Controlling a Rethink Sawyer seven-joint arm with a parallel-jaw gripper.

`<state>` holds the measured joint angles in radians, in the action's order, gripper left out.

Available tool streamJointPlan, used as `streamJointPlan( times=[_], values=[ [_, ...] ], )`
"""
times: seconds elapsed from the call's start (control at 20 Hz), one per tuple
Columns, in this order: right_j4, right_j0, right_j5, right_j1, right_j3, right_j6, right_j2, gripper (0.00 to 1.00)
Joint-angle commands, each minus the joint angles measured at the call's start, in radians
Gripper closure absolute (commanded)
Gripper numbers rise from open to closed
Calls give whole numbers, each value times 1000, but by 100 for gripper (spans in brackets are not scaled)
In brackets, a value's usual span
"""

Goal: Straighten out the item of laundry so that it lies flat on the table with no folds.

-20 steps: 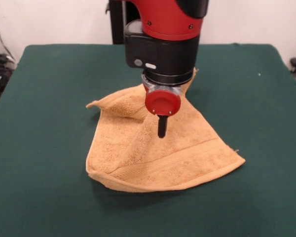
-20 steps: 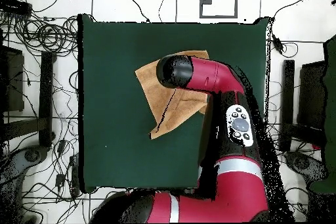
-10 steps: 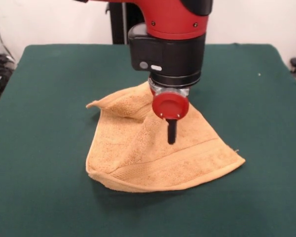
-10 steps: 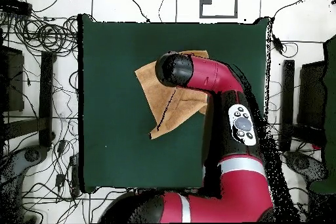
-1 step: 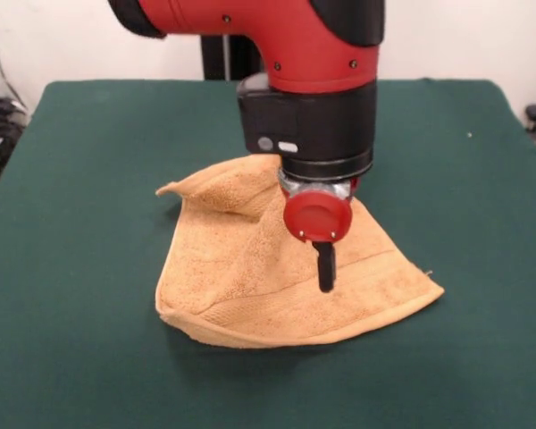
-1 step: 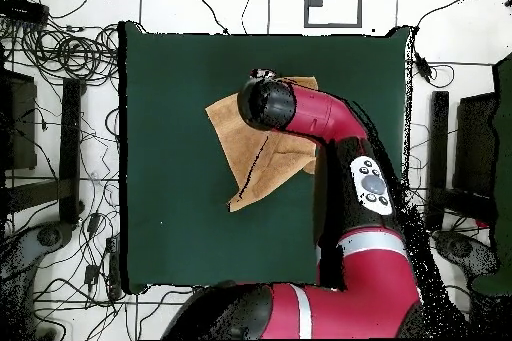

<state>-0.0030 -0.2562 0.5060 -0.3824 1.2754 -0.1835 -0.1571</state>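
Note:
The tan-orange item of laundry (image 5: 241, 277) lies crumpled on the green table (image 5: 80, 179), with a raised fold at its far left corner and a doubled near edge. A woven band runs along its near side. My gripper (image 5: 325, 279) hangs straight down over the towel's right half, well above the cloth. Nothing shows in its grasp. In the overhead view the towel (image 6: 250, 157) lies near the table's (image 6: 180, 217) middle, and the arm's wrist (image 6: 266, 103) covers part of the towel and hides the gripper.
The red and black arm (image 6: 340, 147) crosses the table's right half in the overhead view. Cables (image 6: 70, 57) and equipment lie on the floor around the table. Green cloth stretches wide on every side of the towel.
The gripper has moved toward the towel's near right part in the front view. The towel keeps its shape and place.

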Motion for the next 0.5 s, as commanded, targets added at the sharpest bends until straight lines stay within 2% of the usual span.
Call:
streamJointPlan(
  times=[0.05,0.1,0.3,0.5],
  values=[
    [48,89,174,78,-15,-300,-44,100],
    [46,112,243,91,-50,-310,-11,100],
    [39,138,362,118,-99,-315,29,100],
    [36,151,397,130,-116,-322,45,100]
  ],
)
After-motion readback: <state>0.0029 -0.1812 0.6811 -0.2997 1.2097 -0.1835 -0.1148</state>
